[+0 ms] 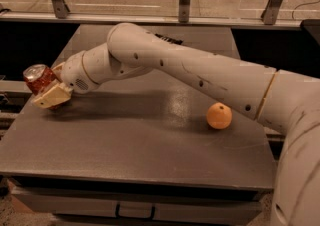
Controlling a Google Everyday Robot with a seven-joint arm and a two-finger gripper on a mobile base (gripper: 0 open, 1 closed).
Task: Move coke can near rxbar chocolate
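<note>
Fingers (pixel 50 99) of the gripper (pixel 46 89) are clenched on one coke can (pixel 38 77) at the tabletop (pixel 140 140) edge; one orange (pixel 219 116) and one rxbar chocolate (pixel 169 39), half hidden, are seen well apart.

I have the end effector (pixel 45 90) at the left edge of the surface (pixel 150 145), clamped around the tilted coke can (pixel 38 76). The orange (pixel 219 116) lies well apart to the right. The rxbar chocolate (pixel 170 39) lies at the far side, partly hidden behind the arm (pixel 200 75).
</note>
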